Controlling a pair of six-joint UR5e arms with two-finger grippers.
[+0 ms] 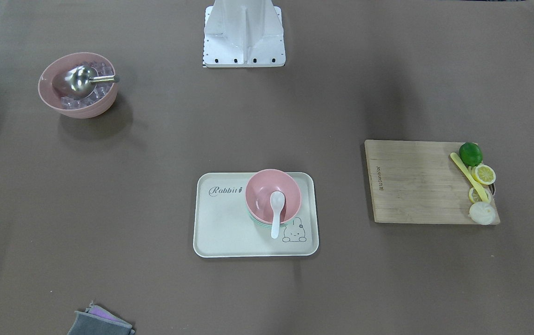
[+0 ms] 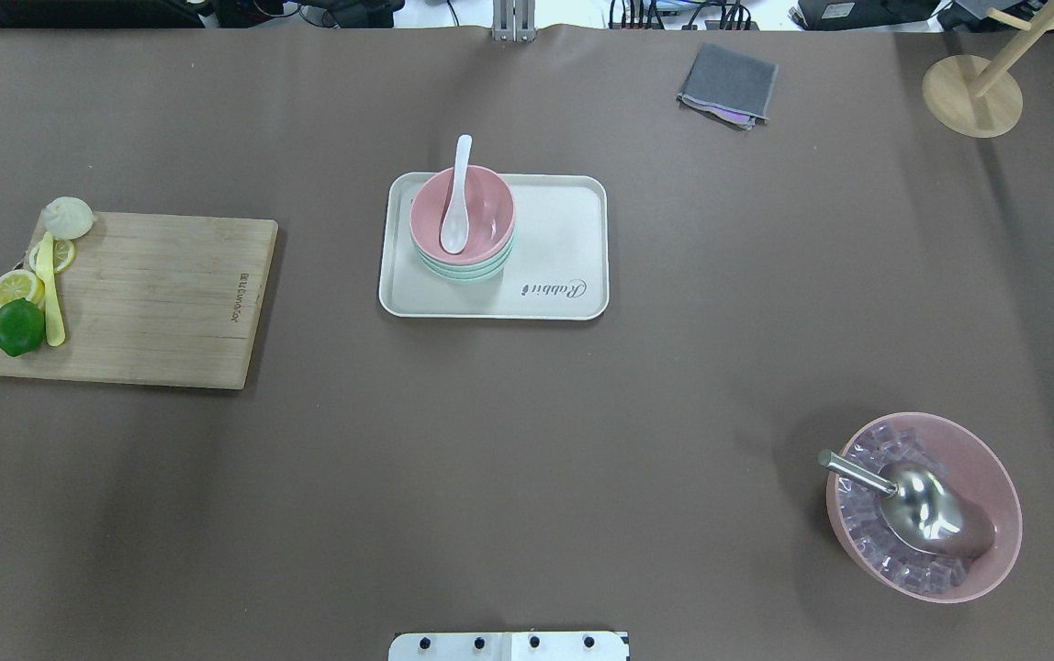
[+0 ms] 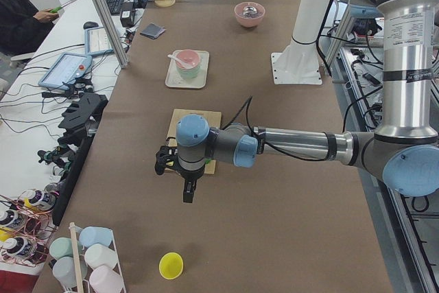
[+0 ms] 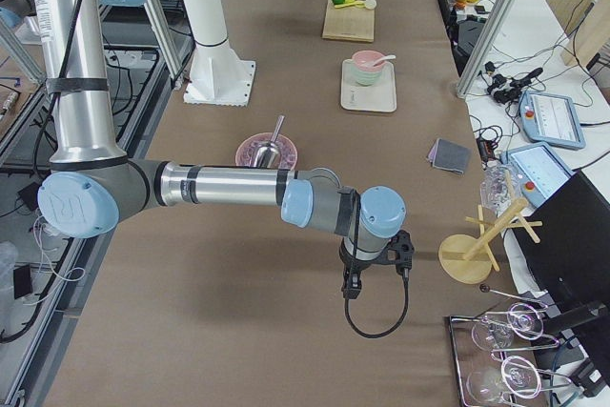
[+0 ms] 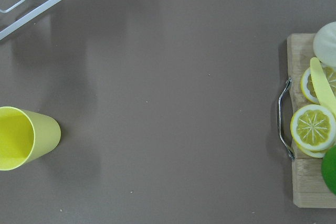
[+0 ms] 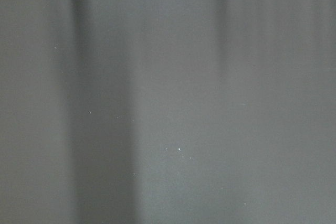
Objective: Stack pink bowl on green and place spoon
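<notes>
The left tool (image 3: 188,193) hangs fingers-down over bare worktop (image 1: 155,209) at the robot's left end, between a yellow cup (image 5: 21,137) and the handle end of a wooden cutting board (image 2: 160,294); only the side view shows it, so we cannot tell whether its fingers are wide or narrow, and its own camera shows nothing between them; the right tool (image 4: 351,285) hangs the same way over bare worktop at the opposite end, and its spread too we cannot tell; both are well apart from the task's things. Those sit on a cream tray (image 1: 220,223) at the middle of the worktop: the pink bowl (image 1: 260,190) is nested upright on the green bowl (image 2: 458,272), whose mint rim peeks out beneath it, and the white spoon (image 1: 276,216) lies with its scoop inside the pink bowl and its handle over the rim on the side away from the robot. We judge the stacking and the spoon placing done, so the step in hand is simply to finish clear; to do that well we would hold both arms away from the tray, since a brush against the overhanging handle could tip the spoon out, and steer any move of the left arm high above the cup and the board.
</notes>
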